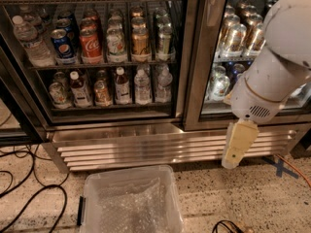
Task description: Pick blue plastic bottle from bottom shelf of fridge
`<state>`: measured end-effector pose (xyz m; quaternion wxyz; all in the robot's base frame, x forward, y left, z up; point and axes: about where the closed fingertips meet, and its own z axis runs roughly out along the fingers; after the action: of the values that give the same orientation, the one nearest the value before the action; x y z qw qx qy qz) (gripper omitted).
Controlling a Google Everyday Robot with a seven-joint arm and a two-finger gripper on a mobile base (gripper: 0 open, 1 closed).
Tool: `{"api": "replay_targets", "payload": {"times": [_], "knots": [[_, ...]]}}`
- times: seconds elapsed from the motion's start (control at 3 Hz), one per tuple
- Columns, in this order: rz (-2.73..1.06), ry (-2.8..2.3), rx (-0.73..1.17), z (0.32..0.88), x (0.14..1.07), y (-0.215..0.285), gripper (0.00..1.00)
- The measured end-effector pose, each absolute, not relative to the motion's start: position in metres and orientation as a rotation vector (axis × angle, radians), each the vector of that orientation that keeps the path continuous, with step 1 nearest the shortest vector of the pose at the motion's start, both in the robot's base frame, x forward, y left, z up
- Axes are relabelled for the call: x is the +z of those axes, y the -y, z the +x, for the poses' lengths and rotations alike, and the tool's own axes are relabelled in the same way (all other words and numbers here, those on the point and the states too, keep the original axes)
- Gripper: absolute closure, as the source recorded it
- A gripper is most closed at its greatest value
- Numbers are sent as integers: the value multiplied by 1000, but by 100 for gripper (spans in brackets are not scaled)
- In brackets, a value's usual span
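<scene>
Approach step, I'd say; the gripper [233, 159] hangs low right of the fridge [190, 57], grip unreadable; next, reach left to the blue plastic bottle [122, 86] on the bottom shelf [112, 107].

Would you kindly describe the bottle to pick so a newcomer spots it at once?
In the fridge, far from the pincer hanging low on the right, look in the open left section at the bottom shelf. The bottle to pick is the blue plastic one.
</scene>
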<state>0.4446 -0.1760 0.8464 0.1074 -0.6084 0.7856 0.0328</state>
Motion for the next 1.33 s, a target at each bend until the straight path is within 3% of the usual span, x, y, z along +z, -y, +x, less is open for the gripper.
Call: {"api": "replay_targets", "payload": {"times": [0.67,1.33], "knots": [[-1783,-2336,87,443,832,168,0],[-1512,-2428,238,475,741,113,0]]}}
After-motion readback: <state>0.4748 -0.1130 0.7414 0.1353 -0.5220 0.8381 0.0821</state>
